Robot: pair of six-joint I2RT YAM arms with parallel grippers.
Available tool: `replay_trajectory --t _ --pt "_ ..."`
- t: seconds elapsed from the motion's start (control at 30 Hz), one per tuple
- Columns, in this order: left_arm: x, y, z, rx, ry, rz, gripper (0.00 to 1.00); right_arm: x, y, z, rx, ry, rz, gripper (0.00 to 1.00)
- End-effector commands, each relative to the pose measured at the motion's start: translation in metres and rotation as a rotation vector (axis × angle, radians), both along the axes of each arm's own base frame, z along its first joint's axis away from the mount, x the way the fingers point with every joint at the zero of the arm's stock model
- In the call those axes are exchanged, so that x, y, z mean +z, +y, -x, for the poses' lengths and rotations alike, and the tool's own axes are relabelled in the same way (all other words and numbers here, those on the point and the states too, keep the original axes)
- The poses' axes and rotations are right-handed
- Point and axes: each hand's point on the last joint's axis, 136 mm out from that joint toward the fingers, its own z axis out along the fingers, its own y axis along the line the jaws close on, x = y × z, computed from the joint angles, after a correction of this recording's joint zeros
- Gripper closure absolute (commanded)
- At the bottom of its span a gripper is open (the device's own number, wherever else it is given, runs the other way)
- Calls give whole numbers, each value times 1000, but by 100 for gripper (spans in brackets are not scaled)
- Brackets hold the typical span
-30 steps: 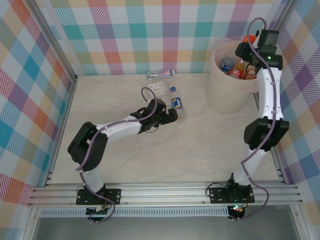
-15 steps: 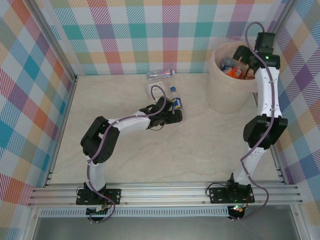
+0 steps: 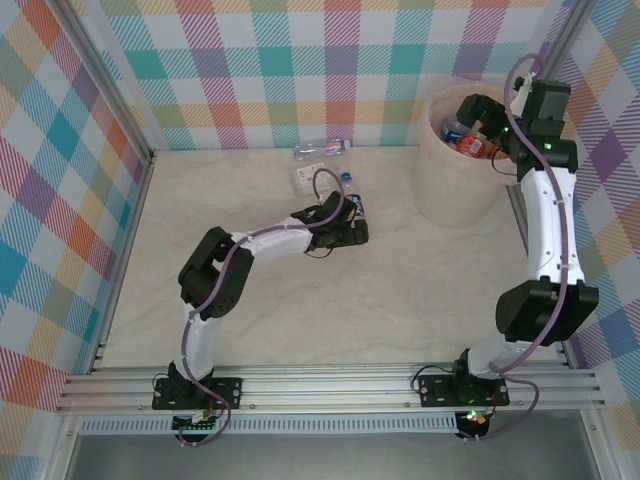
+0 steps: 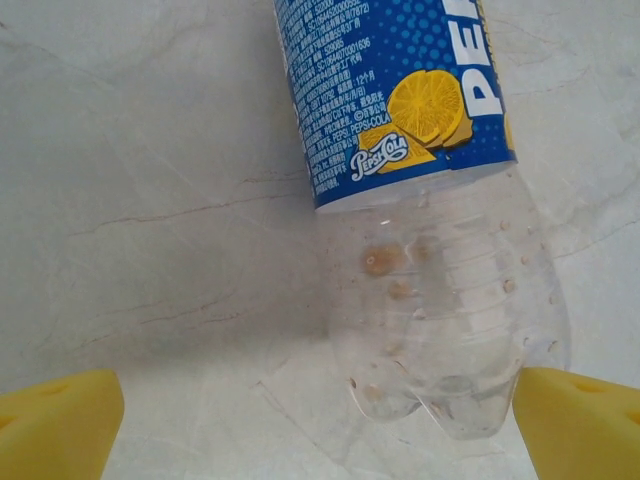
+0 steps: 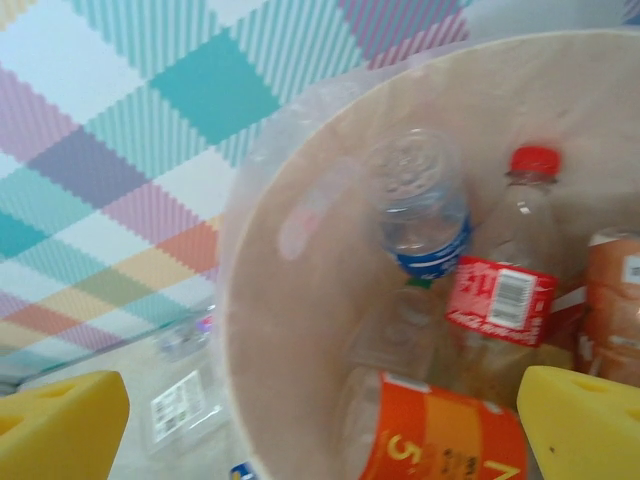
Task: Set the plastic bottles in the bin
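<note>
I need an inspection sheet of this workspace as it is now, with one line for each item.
Surface: pale marbled table, no spills seen.
Job's things: bin at far right holds several bottles, among them a red-label bottle. Two lie on the table: blue-label bottle, back bottle by the wall.
Clutter: clear plastic box with a white label.
Grippers: left gripper open, straddling the blue-label bottle's base; right gripper open, empty, above the bin.
Cables: purple cables run along both arms, no snag seen.
Surroundings: plaid walls; aluminium rail at the near edge.
</note>
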Motion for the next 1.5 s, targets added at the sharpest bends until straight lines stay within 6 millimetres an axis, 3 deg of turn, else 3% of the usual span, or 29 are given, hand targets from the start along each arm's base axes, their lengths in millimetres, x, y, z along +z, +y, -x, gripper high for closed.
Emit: replay_trajectory --t 0.0,0.1,0.4,0.63,0.8,0.93,1.07,1.3,1.47 --pt "-2 -8 0 -37 -3 -25 0 20 37 13 137 -69 -59 0" --pt "9 -23 -6 -71 -40 36 0 16 57 23 189 -61 -70 0" --pt "26 -42 -26 -84 -151 117 0 -14 101 49 271 -14 -71 0" --pt "-14 -18 -48 41 -85 -164 0 -28 110 55 286 26 -73 0" --pt "-22 -19 -45 33 -65 -194 4 -28 109 59 278 28 -62 0" --pt "-20 -21 -38 -10 -56 -183 25 -30 109 63 276 32 -67 0" --pt "-16 -24 -29 -54 -57 -147 36 -35 113 68 291 40 -67 0" --pt "5 -21 -7 -134 -93 -74 50 -50 131 84 353 42 -76 0" --pt "23 -3 11 -141 -133 -51 52 -59 135 90 349 34 -101 0"
